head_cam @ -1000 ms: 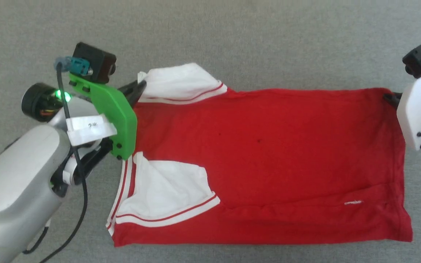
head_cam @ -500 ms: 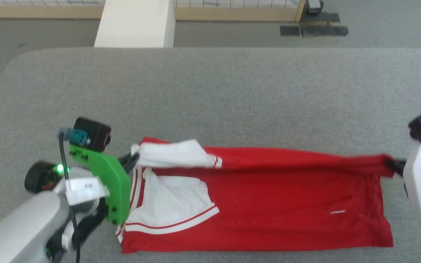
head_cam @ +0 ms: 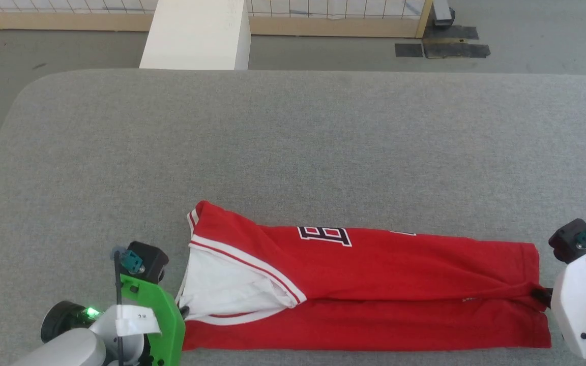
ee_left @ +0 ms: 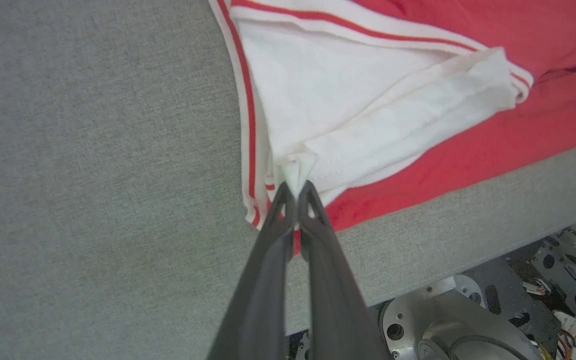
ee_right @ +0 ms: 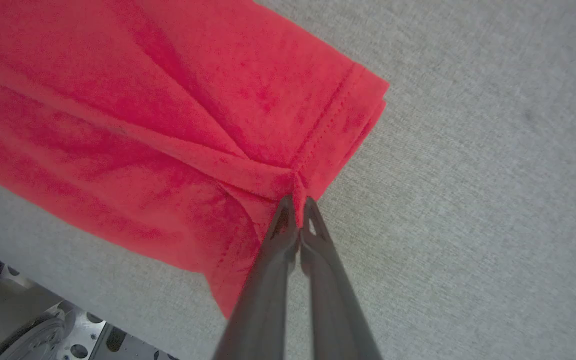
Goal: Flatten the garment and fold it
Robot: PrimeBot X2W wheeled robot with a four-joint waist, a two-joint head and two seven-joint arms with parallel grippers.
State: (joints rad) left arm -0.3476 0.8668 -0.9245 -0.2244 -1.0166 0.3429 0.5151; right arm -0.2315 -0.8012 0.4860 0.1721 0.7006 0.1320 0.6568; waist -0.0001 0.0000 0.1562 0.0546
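Red jersey T-shirt (head_cam: 374, 284), white-sleeved, doubled lengthwise on the grey cloth-topped counter (head_cam: 293, 142), stretched between the two grippers. Grip: left gripper (ee_left: 295, 192) clamped on the white sleeve edge; right gripper (ee_right: 298, 205) clamped on the hem corner. Step, judged: lengthwise fold. Next: lower, square the edges, let go. Hindrance: sleeve bunched just ahead of left gripper. Far beyond: white block (head_cam: 196, 35), floor mats (head_cam: 443, 49).

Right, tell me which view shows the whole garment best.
Head view: the garment lies there end to end, folded lengthwise. The left wrist view has its white sleeve in the left gripper; the right wrist view has its red hem corner in the right gripper.
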